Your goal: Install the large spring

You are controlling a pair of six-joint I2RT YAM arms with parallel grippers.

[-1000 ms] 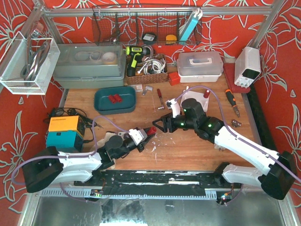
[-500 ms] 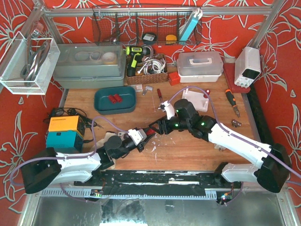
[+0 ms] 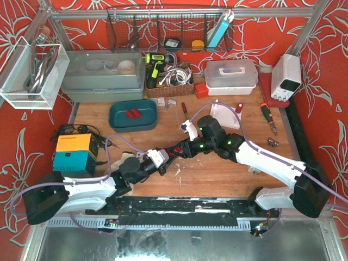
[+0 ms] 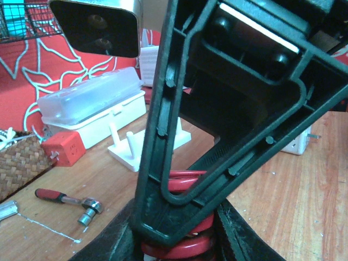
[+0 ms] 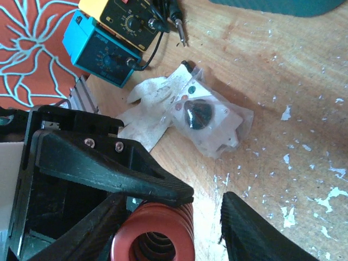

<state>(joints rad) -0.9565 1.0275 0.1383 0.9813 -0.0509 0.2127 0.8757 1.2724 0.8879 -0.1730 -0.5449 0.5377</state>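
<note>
While my left gripper (image 3: 168,155) takes part, clamped shut on the red spring (image 5: 155,231) over the middle of the table (image 3: 217,176), my right gripper (image 3: 180,149) straddles the spring's free end, jaws apart, holding nothing; I'd centre the coils, close squarely, then loosen the left; a skewed pinch could pop it out.
</note>
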